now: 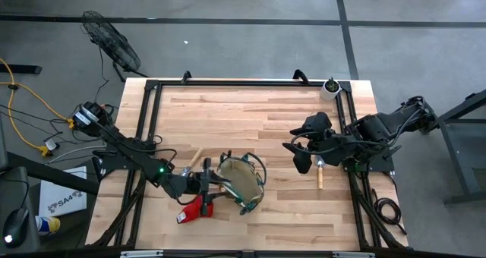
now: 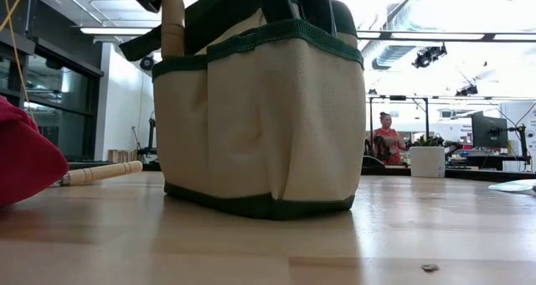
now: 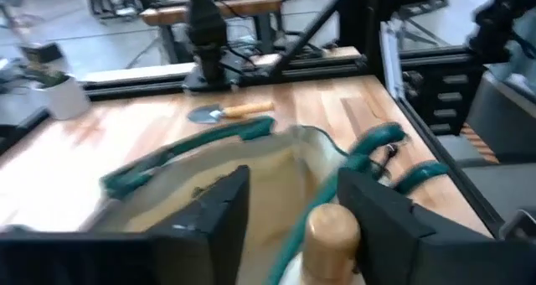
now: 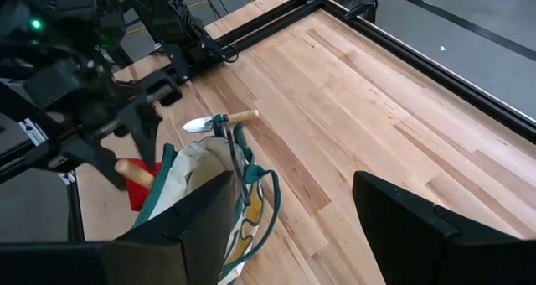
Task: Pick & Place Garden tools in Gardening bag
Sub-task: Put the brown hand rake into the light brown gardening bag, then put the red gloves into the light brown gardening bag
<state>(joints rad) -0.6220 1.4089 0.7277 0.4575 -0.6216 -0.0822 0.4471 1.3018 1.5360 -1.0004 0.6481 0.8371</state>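
The tan gardening bag (image 1: 243, 184) with green trim stands upright on the table's near middle; it fills the low view (image 2: 260, 126). My left gripper (image 1: 209, 184) hovers at the bag's left rim, open. A wooden tool handle (image 3: 331, 230) stands upright between its fingers, and its lower end sits in the bag's outer pocket (image 2: 172, 21). A trowel (image 1: 194, 158) lies on the table left of the bag. The red glove (image 1: 194, 209) lies near the front. My right gripper (image 1: 301, 158) is open and empty, right of the bag. Another trowel (image 1: 320, 174) lies beside it. My left gripper's fingers stand on either side of the upright handle's free end (image 3: 331, 222), with a gap wider than the handle. The handle is close against one finger (image 3: 377, 226). I cannot tell whether it touches.
A small white pot with a green plant (image 1: 329, 88) stands at the far right corner. Black frame rails (image 1: 152, 121) run along the table's edges. Bare wood lies between the bag and the far edge. A person shows far behind the table (image 2: 388, 138).
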